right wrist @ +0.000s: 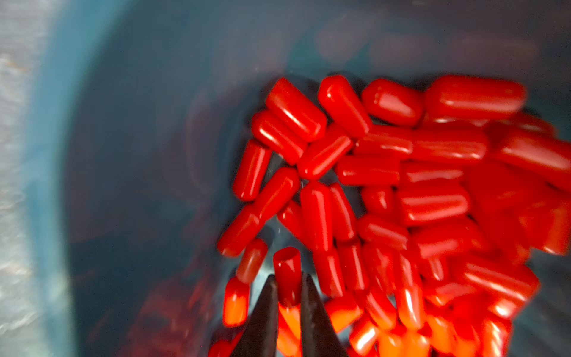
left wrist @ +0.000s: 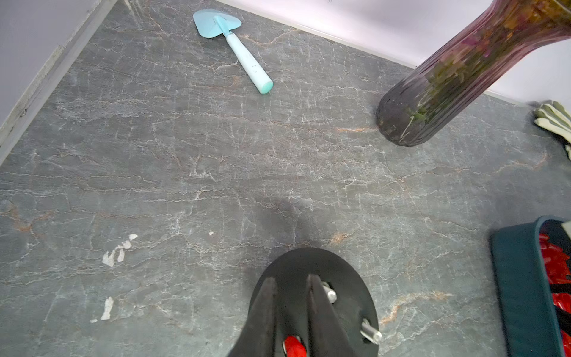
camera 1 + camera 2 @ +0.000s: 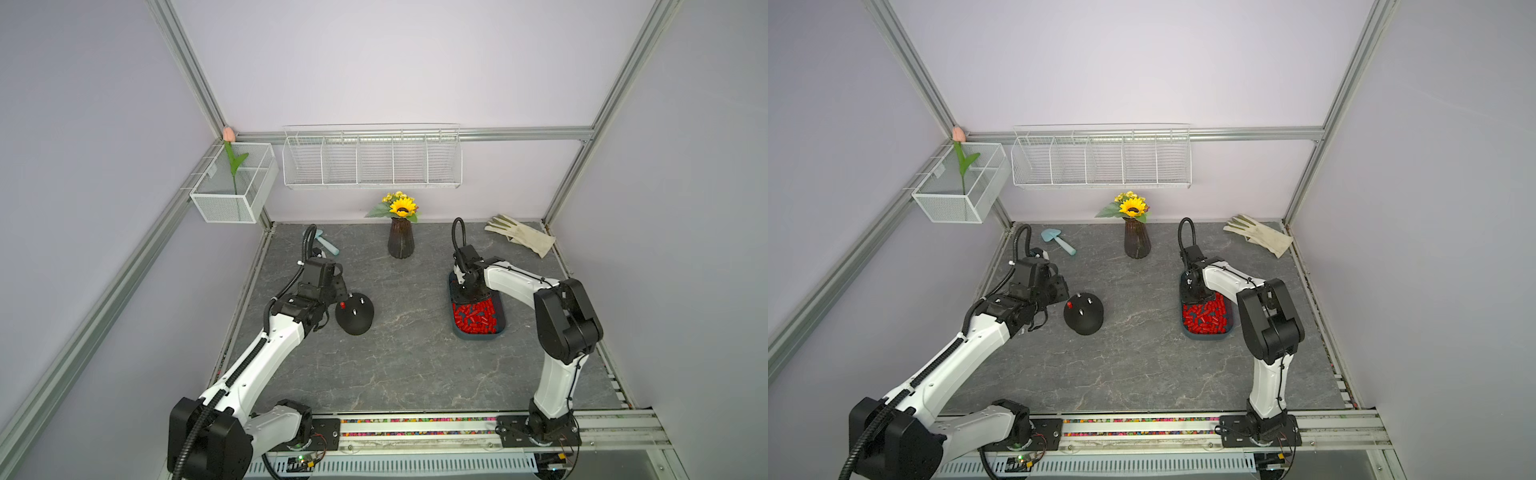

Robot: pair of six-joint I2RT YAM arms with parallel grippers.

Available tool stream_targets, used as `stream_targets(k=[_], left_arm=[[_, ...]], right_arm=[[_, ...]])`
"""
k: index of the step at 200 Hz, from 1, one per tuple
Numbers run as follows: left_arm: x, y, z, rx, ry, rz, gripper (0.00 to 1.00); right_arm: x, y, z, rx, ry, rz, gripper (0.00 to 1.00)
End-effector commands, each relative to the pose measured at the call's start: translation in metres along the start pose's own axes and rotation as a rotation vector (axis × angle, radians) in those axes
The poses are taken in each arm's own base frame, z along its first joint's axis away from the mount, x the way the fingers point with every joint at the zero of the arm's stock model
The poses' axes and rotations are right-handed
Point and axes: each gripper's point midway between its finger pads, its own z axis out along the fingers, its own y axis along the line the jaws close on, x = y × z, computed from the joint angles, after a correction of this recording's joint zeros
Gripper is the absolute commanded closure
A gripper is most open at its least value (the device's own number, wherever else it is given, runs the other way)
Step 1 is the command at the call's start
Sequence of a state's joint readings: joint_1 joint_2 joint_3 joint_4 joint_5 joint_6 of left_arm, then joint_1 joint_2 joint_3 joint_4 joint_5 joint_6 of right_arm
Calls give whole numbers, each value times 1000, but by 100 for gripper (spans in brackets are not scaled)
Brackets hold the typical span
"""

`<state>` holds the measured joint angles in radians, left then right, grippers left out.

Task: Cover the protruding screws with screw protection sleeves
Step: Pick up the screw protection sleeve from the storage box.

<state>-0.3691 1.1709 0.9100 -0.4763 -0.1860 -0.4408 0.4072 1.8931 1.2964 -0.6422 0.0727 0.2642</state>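
**Step in hand:** pick-up of a sleeve for the second screw.

**Right side:** The right gripper [image 1: 288, 279] is down inside the dark blue tray [image 3: 478, 336], which stands on the desk [image 3: 415, 374]. The loose screw protection sleeves [image 3: 473, 318] are heaped in the tray's near part. Its jaws are drawn almost together on one held sleeve [image 1: 286, 262], whose open mouth points away from the gripper. I cannot tell whether this sleeve is clear of the heap.

**Left side:** The black dome [image 3: 357, 322] sits on the desk, well apart from the tray. Of the four protruding screws [image 2: 370, 333], one wears a fitted sleeve [image 3: 343, 305] and three stand bare. The left gripper [image 2: 290, 278] is at the dome with its jaws narrow, held above and short of the fitted sleeve. It holds nothing and does not steady the dome.

**Progress, as I judge it:** one of four done.

**Next move calls for:**
- A clean lift out of the heap, then a carry across the desk to the dome.
- The open mouth lined up over a bare screw, then a push down along that screw's axis.

**Points of concern:**
- The sleeve is small and glossy and may swivel in the pinch.
- Neighbouring sleeves may be dragged out with it.
- The screws splay outward on the curved dome, so the approach must match each one's tilt.
- The left gripper crowds the dome.
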Motion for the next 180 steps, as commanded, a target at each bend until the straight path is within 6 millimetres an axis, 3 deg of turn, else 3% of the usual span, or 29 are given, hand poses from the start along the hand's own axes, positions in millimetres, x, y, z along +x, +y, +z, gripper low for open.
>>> stream_targets(k=[1, 96, 180], left_arm=[[-4, 5, 4, -20, -9, -23, 79], [15, 18, 19, -35, 88, -52, 79], [20, 12, 19, 34, 120, -51, 79]], right_arm=[[0, 0, -29, -18, -22, -18, 83], [8, 13, -93, -119, -72, -39, 83], [26, 58, -159, -353, -139, -133, 83]])
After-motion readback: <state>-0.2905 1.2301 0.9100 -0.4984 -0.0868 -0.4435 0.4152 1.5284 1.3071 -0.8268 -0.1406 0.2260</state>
